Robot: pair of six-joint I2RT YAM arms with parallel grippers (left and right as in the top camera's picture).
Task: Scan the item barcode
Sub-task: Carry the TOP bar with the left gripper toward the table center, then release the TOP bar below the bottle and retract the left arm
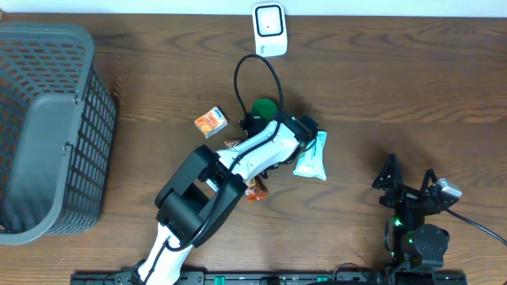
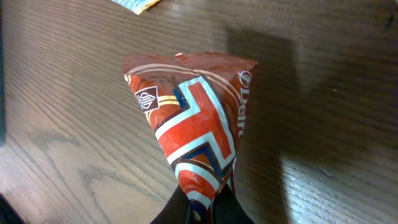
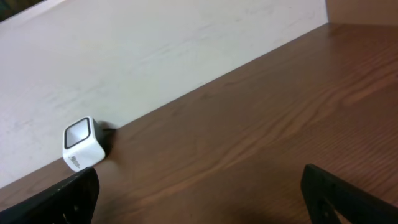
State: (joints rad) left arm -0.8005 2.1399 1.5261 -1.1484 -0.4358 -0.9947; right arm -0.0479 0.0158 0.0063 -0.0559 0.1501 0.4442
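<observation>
My left gripper [image 2: 208, 208] is shut on the bottom corner of a red and brown snack packet [image 2: 193, 118] with white and blue stripes, which hangs above the wooden table. From overhead the left arm's wrist [image 1: 297, 131] covers this packet. The white barcode scanner [image 1: 269, 29] stands at the table's far edge, also visible in the right wrist view as a small white scanner [image 3: 81, 144]. My right gripper [image 1: 408, 184] rests open at the near right with nothing between its fingers [image 3: 348, 196].
A grey mesh basket [image 1: 47, 127] fills the left side. Around the left arm lie a small orange box [image 1: 211, 121], a light blue packet [image 1: 311, 156], a green object [image 1: 264, 107] and an orange packet [image 1: 255, 190]. A black cable [image 1: 238, 75] loops behind.
</observation>
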